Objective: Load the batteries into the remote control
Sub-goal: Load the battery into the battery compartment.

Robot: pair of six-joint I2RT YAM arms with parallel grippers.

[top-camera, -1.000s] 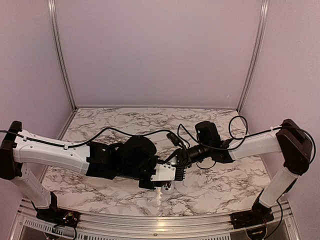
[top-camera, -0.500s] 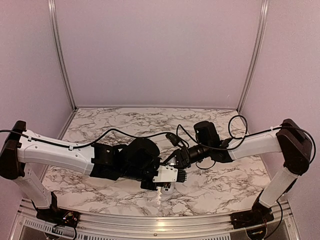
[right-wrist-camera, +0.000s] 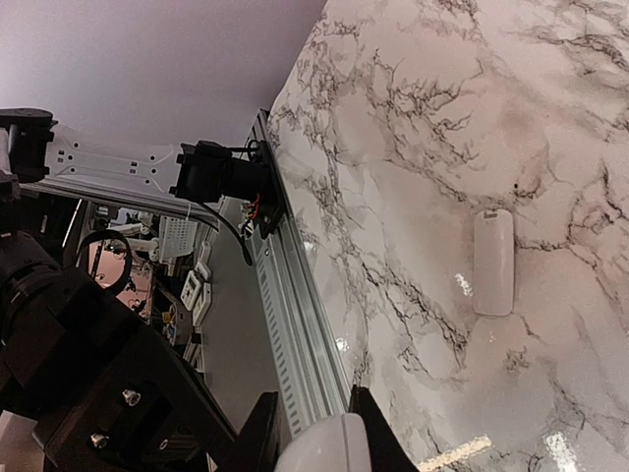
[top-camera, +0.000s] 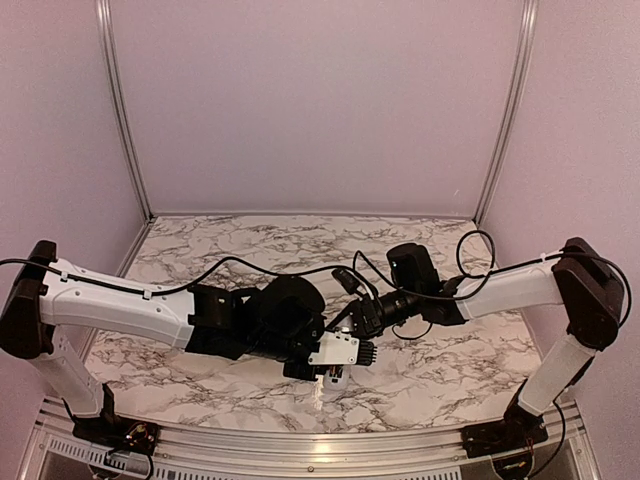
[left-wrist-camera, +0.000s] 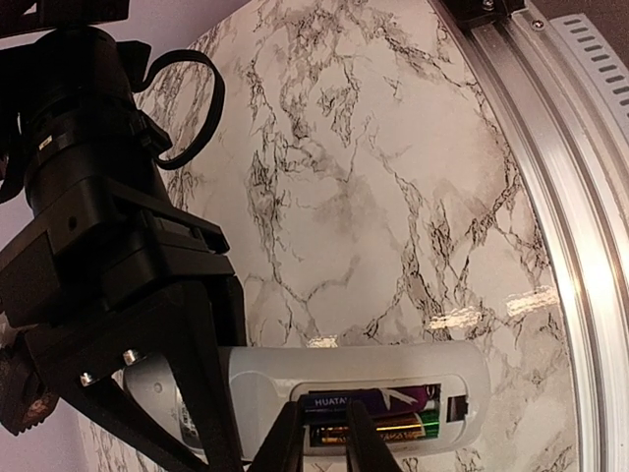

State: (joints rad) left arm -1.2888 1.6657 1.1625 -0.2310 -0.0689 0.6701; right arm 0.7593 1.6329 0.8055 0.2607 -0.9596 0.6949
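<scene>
The left gripper hangs directly over the remote control. Its two fingers are drawn close, with only a narrow gap between them, right at the open compartment. Two batteries lie side by side in that bay, one purple and one gold and green, just beyond the fingertips. Whether the tips actually pinch a cell or only press on it cannot be told from here. The pose suggests a cell being seated.

The remote is held clear of the marble table, its open back turned towards the left gripper's camera, so the bay can be reached.

At the other end, the right gripper is clamped across the white body, whose rounded end shows between its fingers. It likely acts as a vise while the other arm works. A white cover lies flat on the table, well ahead of the right gripper and out of the way, apparently waiting to be refitted.
</scene>
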